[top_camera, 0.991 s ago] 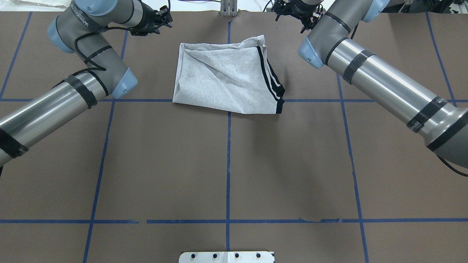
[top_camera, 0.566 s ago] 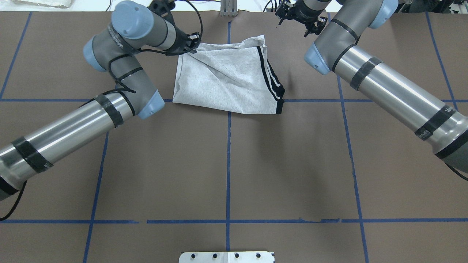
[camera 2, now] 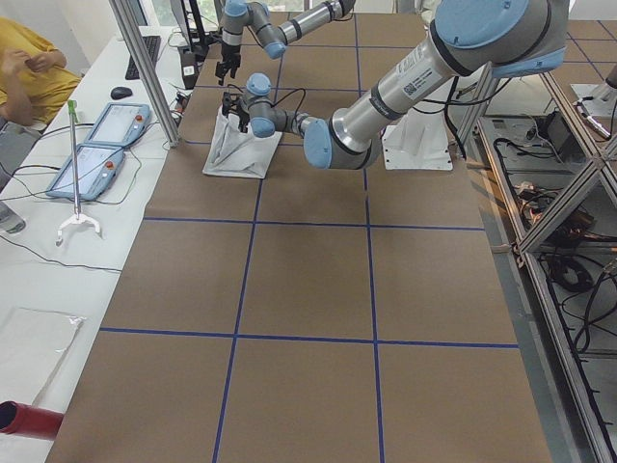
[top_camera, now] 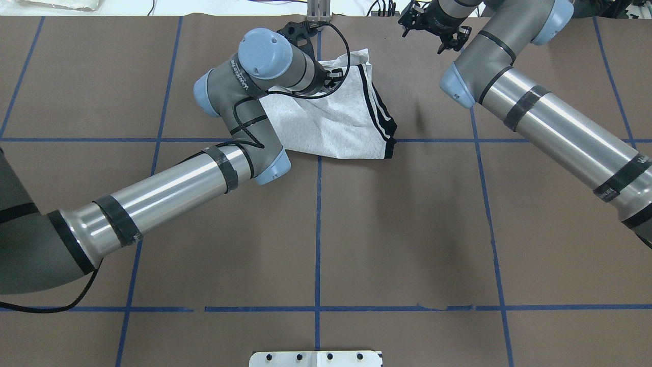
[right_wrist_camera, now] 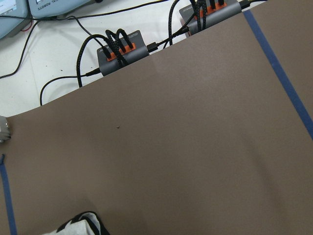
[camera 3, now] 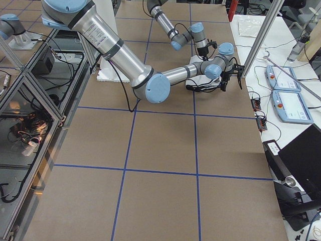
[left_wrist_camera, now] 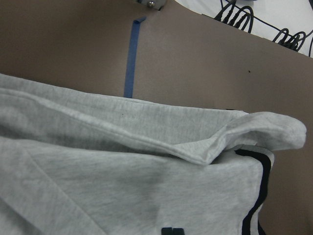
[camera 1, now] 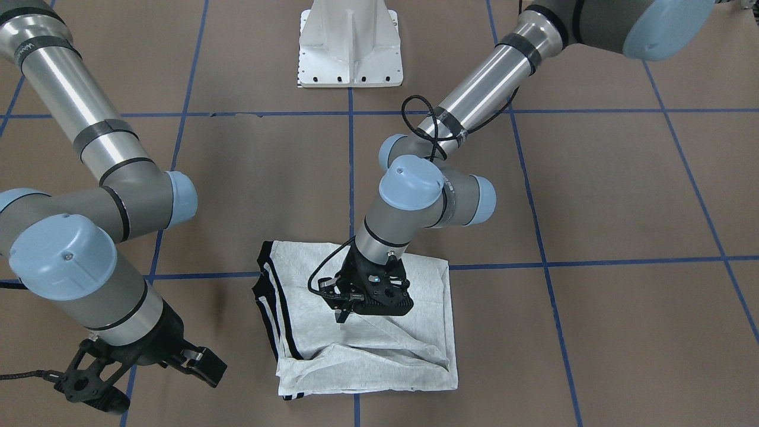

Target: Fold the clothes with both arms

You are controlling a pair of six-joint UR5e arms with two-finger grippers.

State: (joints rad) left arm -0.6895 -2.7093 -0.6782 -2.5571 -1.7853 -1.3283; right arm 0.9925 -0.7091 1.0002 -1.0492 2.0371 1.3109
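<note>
Our left pincer (camera 1: 347, 311) sits over the T-shirt (camera 1: 409, 338), its grip impossible to tell; our right pincer (camera 1: 98, 388) hangs spread apart.

White capitals on the grey wrist housing (top_camera: 240, 77) of the left arm (top_camera: 168, 184) read roughly "WANJEE" — the last letters are uncertain. The same word stands on a black band (top_camera: 606, 192) round the right arm (top_camera: 550, 127), near the table's right edge. The left end view shows a white label on the left arm — too small to read.
</note>
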